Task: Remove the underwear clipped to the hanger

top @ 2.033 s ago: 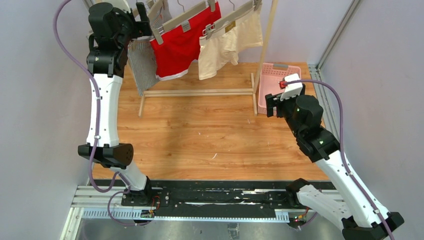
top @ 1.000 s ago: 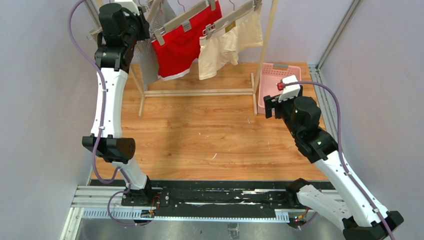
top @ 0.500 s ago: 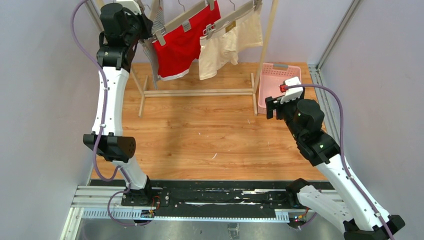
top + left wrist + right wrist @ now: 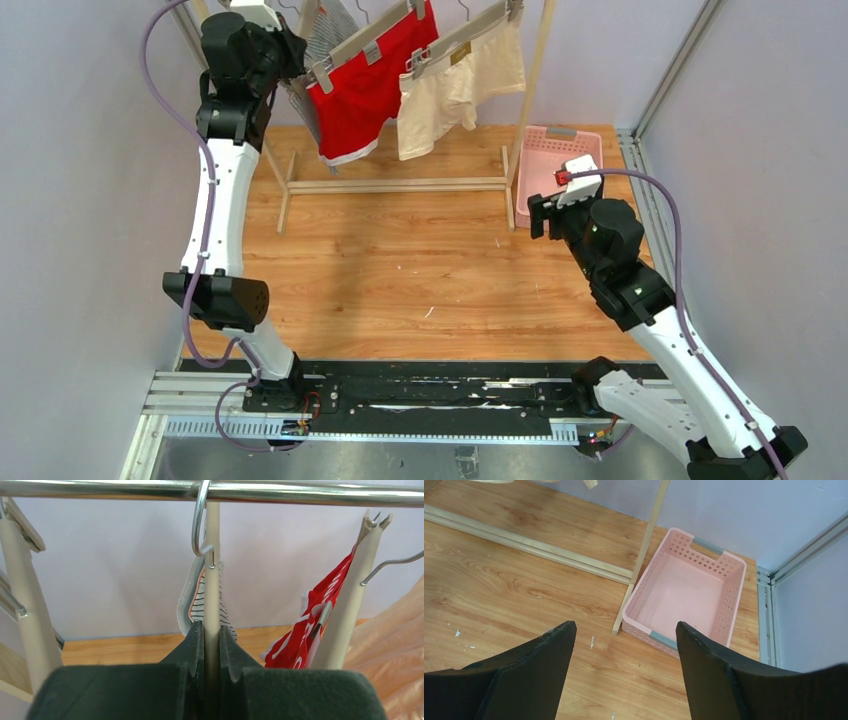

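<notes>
You have no legible text in any view; white waistband marks on the red briefs (image 4: pixel 300 645) are unreadable.

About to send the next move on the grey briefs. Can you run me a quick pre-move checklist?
1. Grip: left gripper fingers shut on the hanger: ok.
2. Hang: hanger hooked over the rail: ok.
3. Clips on grey briefs released: cannot tell, hidden.
4. Free arm: right gripper open, empty: ok.
5. Drop spot: basket empty: ok.
6. Rest done: not ok, red briefs and cream briefs hang clipped.
</notes>
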Available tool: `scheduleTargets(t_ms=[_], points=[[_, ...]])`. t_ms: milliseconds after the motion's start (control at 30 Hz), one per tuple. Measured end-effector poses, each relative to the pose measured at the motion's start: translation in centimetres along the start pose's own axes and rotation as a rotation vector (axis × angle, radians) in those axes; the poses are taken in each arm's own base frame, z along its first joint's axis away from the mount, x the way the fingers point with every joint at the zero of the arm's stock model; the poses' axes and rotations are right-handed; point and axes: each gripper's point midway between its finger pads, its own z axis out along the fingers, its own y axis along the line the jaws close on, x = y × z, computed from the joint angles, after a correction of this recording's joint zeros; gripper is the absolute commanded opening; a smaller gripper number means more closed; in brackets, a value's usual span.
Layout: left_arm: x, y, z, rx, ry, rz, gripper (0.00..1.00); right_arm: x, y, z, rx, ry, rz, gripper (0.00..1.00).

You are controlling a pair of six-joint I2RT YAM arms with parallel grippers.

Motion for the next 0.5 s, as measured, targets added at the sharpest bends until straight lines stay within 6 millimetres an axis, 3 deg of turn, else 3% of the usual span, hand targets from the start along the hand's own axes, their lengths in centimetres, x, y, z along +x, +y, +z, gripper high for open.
scheduleTargets(t_ms=[133, 500], points=[[-0.7, 0.1, -0.8, -0.013, -0.024, 0.006, 0.00, 0.3, 0.2, 0.4, -0.007, 0.012, -0.004, 0.74], [-2.5, 0.2, -5.3, -0.040, -0.087, 0.028, 0.00, 0.6, 0.7, 0.6, -0.024, 0.015, 0.002, 0.73]])
